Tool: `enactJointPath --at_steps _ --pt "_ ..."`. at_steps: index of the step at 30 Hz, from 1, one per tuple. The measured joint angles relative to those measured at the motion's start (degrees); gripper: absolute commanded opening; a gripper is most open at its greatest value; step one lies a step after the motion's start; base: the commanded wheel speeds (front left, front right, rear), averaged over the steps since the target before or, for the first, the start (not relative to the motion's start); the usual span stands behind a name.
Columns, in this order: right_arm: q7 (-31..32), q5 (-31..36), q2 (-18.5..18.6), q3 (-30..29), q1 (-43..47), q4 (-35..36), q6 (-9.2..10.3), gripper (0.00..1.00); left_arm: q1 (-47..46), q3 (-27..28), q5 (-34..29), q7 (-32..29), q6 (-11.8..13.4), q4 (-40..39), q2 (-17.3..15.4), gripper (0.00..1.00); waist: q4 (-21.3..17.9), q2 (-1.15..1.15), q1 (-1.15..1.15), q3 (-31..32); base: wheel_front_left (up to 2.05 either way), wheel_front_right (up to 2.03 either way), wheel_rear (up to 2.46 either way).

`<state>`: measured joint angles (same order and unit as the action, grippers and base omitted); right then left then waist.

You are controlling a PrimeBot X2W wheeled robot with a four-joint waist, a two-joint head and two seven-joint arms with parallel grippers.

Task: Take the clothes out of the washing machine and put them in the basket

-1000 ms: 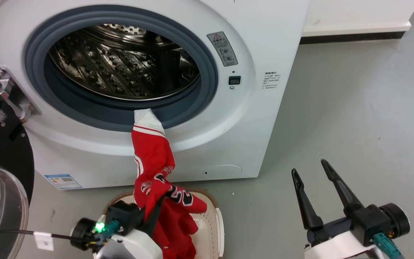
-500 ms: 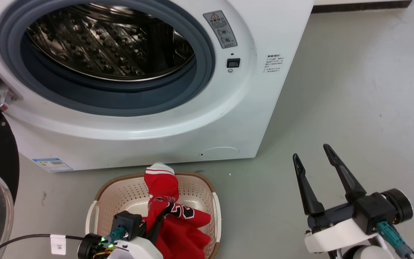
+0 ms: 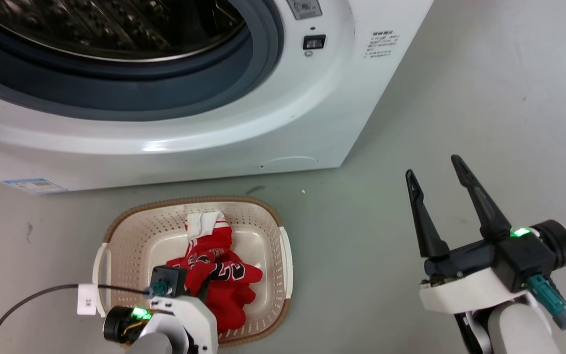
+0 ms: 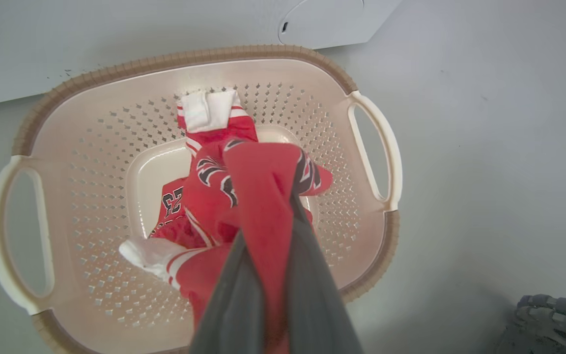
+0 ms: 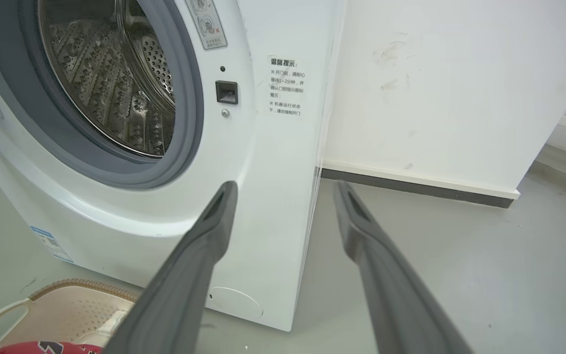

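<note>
Left gripper (image 4: 268, 216) pinches a fold of the red clothes (image 3: 224, 275). The rest of the pile, number jersey and white-striped trim, lies under and just ahead of its fingers, inside the cream basket (image 3: 130, 246). Washing machine (image 3: 214, 142) stands just beyond the basket, porthole open, steel drum (image 5: 116, 88) showing. Right gripper (image 3: 433, 167) is well off to the right, fingers spread over grey floor (image 3: 460, 98).
</note>
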<state>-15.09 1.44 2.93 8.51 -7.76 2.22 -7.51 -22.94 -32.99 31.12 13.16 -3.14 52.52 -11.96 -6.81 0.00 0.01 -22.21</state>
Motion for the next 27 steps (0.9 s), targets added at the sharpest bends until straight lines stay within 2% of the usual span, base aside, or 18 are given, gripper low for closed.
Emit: enactJointPath --at_steps 4,11,27 --pt "0.00 0.13 0.01 -0.75 -1.30 0.53 0.00 1.00 -4.47 0.94 1.41 0.43 -0.90 6.79 1.91 0.00 -0.31 0.00 0.00 -3.33 0.00 0.00 0.00" --pt "0.00 0.08 0.00 -1.12 -4.14 1.32 0.00 1.00 -11.03 2.63 3.33 0.40 -1.27 16.59 3.30 0.00 -0.40 0.00 0.00 -8.89 0.00 0.00 0.00" --pt "0.00 -0.21 0.00 -2.81 -8.08 2.97 0.00 1.00 -18.80 1.64 2.82 0.30 0.58 20.75 3.30 0.00 -0.58 0.00 0.00 -18.71 0.00 0.00 0.00"
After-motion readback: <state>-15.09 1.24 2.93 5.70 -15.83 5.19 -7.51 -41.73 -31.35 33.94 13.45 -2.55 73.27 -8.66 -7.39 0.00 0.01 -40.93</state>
